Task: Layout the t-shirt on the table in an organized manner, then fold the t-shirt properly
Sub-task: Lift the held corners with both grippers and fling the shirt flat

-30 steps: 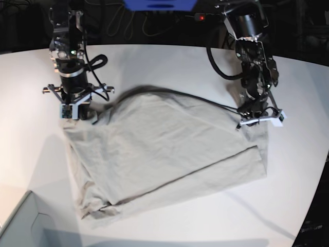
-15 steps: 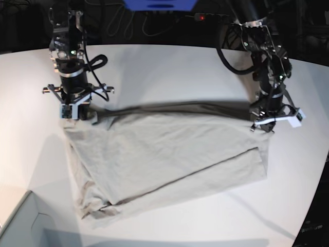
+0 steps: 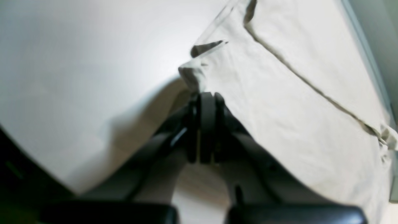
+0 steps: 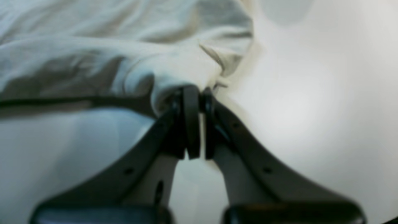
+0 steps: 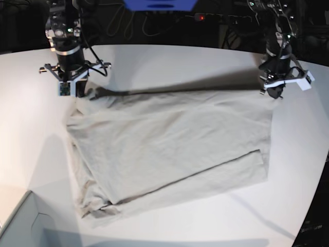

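You're clamping both jaws tight — left gripper (image 3: 203,95) and right gripper (image 4: 196,90) each pinching a t-shirt (image 5: 169,144) corner over the table (image 5: 169,62).

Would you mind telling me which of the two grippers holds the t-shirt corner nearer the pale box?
The right gripper, on the base view's left; the left gripper pinches the t-shirt on the opposite side.

Plain light grey-beige t-shirt (image 5: 169,144) on a white table (image 5: 169,62); black claws (image 3: 203,96) (image 4: 196,93).
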You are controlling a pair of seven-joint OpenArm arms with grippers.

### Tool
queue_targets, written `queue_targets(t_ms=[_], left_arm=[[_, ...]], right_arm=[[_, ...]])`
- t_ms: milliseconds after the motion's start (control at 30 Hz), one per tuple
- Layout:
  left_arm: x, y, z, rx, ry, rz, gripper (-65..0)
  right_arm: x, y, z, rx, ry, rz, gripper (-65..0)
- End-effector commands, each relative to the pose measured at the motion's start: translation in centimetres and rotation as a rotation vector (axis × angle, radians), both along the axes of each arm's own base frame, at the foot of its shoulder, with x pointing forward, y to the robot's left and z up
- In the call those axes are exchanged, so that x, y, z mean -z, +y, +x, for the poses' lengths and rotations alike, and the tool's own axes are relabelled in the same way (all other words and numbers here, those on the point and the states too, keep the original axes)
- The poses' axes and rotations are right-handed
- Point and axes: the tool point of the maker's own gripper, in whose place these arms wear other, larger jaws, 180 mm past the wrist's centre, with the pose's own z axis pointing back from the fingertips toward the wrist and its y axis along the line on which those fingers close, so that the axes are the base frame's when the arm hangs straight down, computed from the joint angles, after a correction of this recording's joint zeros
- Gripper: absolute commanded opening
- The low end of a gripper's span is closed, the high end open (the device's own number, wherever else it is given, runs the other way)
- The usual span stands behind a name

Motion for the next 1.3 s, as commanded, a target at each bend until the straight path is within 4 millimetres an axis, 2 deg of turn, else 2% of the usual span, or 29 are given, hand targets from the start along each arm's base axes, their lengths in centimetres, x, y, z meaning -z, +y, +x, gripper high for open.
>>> queue_targets(t_ms=[0,67,133,233,367,500,567,700,767,867,933,1067,1167,1267], left_arm=[[-1.4,0.4,0.6,-0.004,-0.051,0.024,-64.9],[-1.7,0.5,0.8,-0.002,-0.058,0.027,-64.8],[-2.9,0.9,1.7,0.005,-0.090,0.050,-64.8],[-5.8,1.5,4.6,0.023,-0.168,0.091,-64.8],[-10.1,2.3,9.2,0.050,-0.287,0.133,-64.8],[-15.1,0.9,14.8,0.167,-0.380,0.163,-64.9],[-16.6,0.0,17.3,0.210,-0.403,0.153,-64.9],[-20.0,-1.9,23.4,0.278,-0.437,0.189,-64.9],[-21.9,-3.1,26.8,0.307,-0.448,0.199,-64.9],[-25.8,-5.1,31.8,0.354,-0.476,0.191,-64.9],[-28.7,-5.9,34.2,0.372,-0.498,0.188,-64.9],[-34.9,-7.0,37.2,0.374,-0.586,0.231,-64.9],[-39.8,-7.7,38.5,0.365,-0.667,0.283,-64.9],[-44.5,-8.4,39.0,0.357,-0.747,0.325,-64.9]], right_arm=[[-1.7,0.6,0.7,-0.045,-0.058,0.003,-65.0],[-2.4,1.8,0.7,-0.138,-0.069,0.017,-65.0],[-3.4,3.1,0.9,-0.211,-0.090,0.035,-65.0],[-5.2,3.2,2.5,-0.241,-0.145,0.033,-65.0],[-7.3,3.3,5.5,-0.251,-0.220,0.023,-65.0],[-10.1,2.6,9.5,-0.238,-0.261,-0.012,-65.0],[-11.7,2.2,11.4,-0.225,-0.285,-0.026,-65.0],[-16.7,1.8,15.9,-0.212,-0.375,-0.057,-65.0],[-19.9,1.6,18.5,-0.204,-0.435,-0.070,-65.0],[-24.7,1.6,22.0,-0.222,-0.512,-0.093,-65.0],[-27.2,0.7,23.9,-0.228,-0.545,-0.121,-65.0],[-32.1,-1.4,27.3,-0.230,-0.603,-0.162,-65.0],[-36.8,-3.2,29.7,-0.221,-0.652,-0.188,-65.0],[-42.5,-4.3,31.0,-0.205,-0.723,-0.199,-65.0]])
